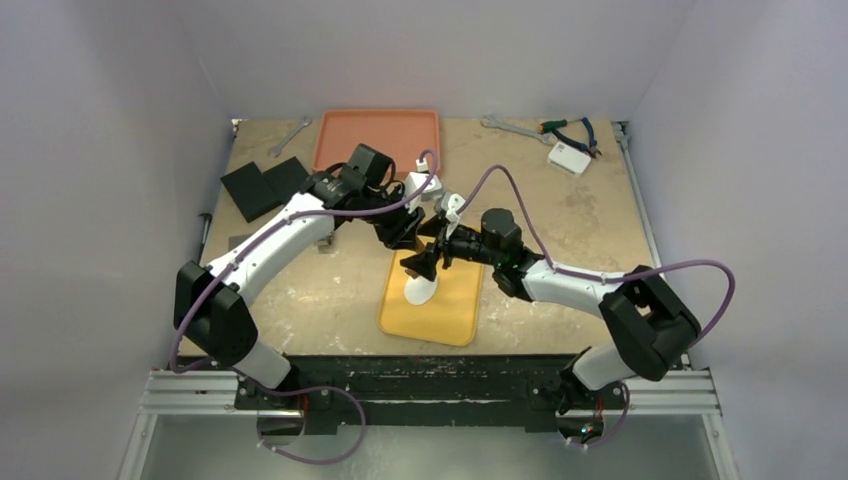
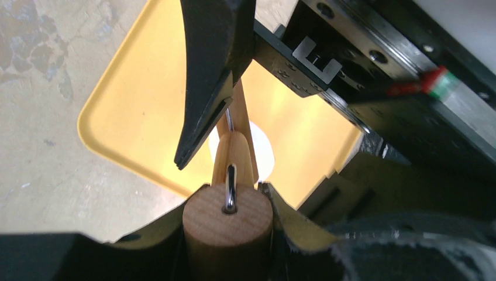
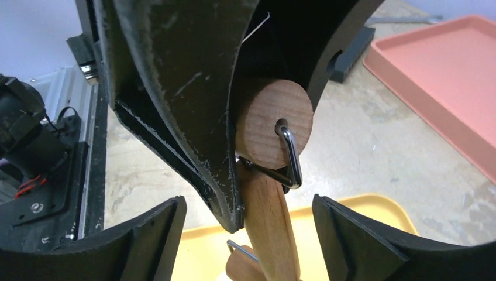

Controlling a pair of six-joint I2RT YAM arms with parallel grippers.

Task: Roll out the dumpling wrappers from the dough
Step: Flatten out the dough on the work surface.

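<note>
A flat white dough disc, the dumpling wrapper (image 1: 421,292), lies on the yellow tray (image 1: 455,320); it also shows in the left wrist view (image 2: 263,151). My left gripper (image 1: 405,235) (image 2: 231,190) is shut on the wooden roller at one end of the rolling pin and holds it tilted above the disc. My right gripper (image 1: 428,262) (image 3: 248,205) is open, one finger on each side of the pin's wooden shaft (image 3: 269,228) without touching it. The left gripper's fingers grip the roller just above.
An orange tray (image 1: 375,135) stands at the back. Black pads (image 1: 262,185) lie at the back left. A wrench (image 1: 505,125), pliers (image 1: 570,130) and a small white box (image 1: 570,157) lie at the back right. Both arms crowd over the yellow tray's far end.
</note>
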